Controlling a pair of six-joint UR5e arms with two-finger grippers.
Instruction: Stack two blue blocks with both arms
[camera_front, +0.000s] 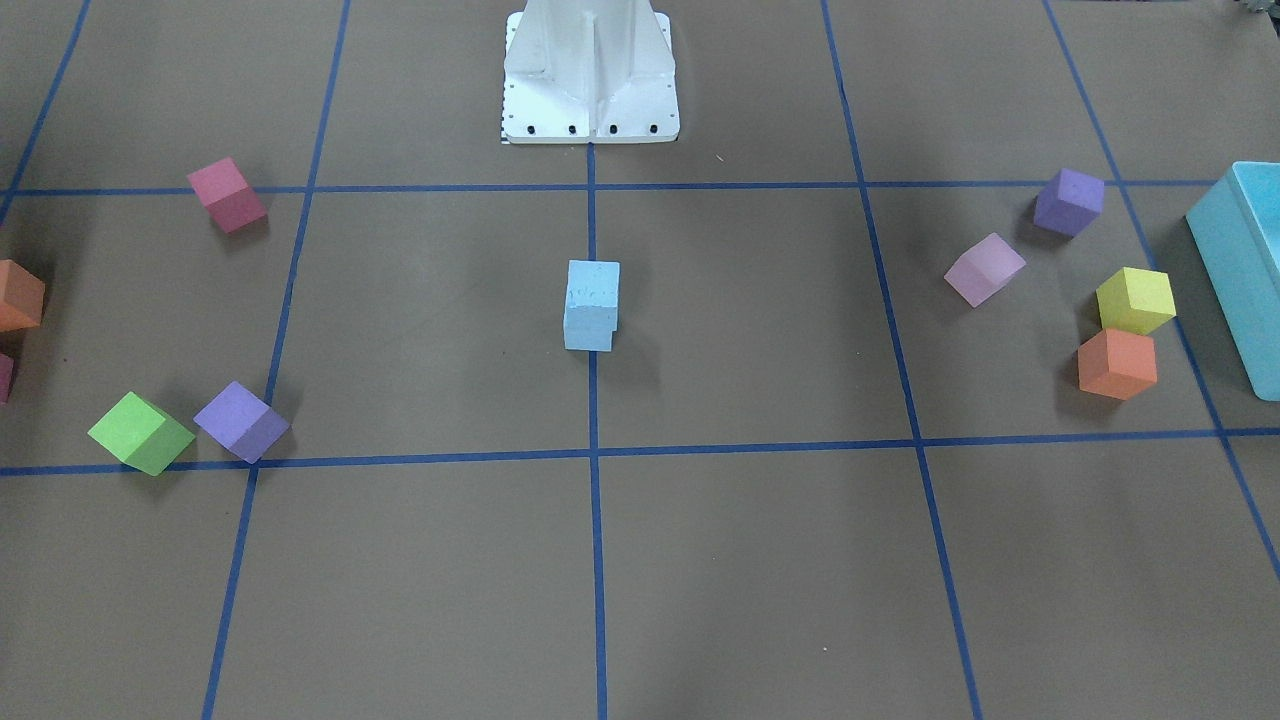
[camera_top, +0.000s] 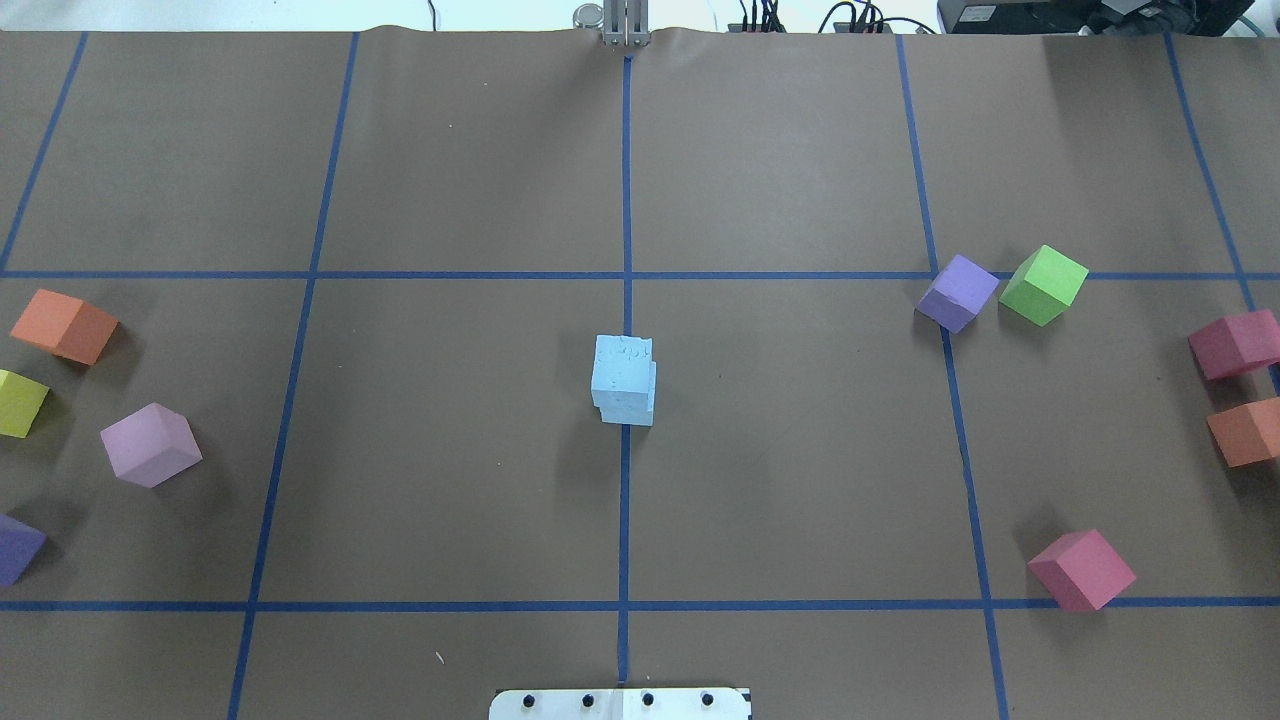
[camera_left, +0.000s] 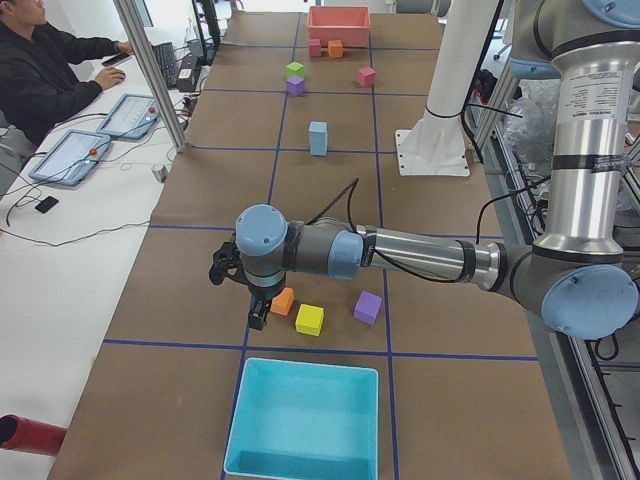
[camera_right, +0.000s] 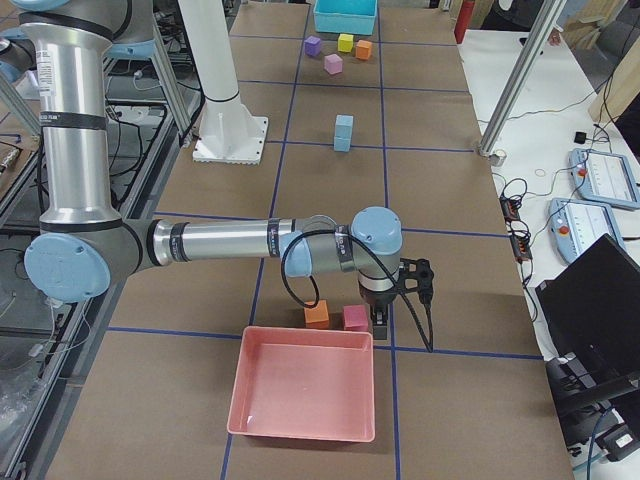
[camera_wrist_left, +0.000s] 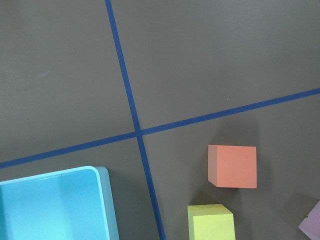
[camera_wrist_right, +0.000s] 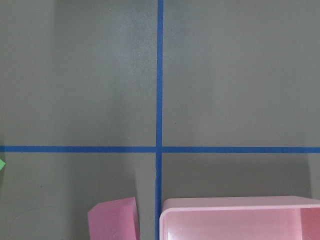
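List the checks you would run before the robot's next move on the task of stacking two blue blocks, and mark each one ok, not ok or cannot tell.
1. Top block rests on lower block: ok.
2. Their edges sit flush: not ok, a slight offset shows.
3. Left gripper is well away from the blocks, by the teal bin: ok.
4. Right gripper is well away from the blocks, by the pink bin: ok.
5. Both grippers are open and empty: cannot tell, only the side views show them.
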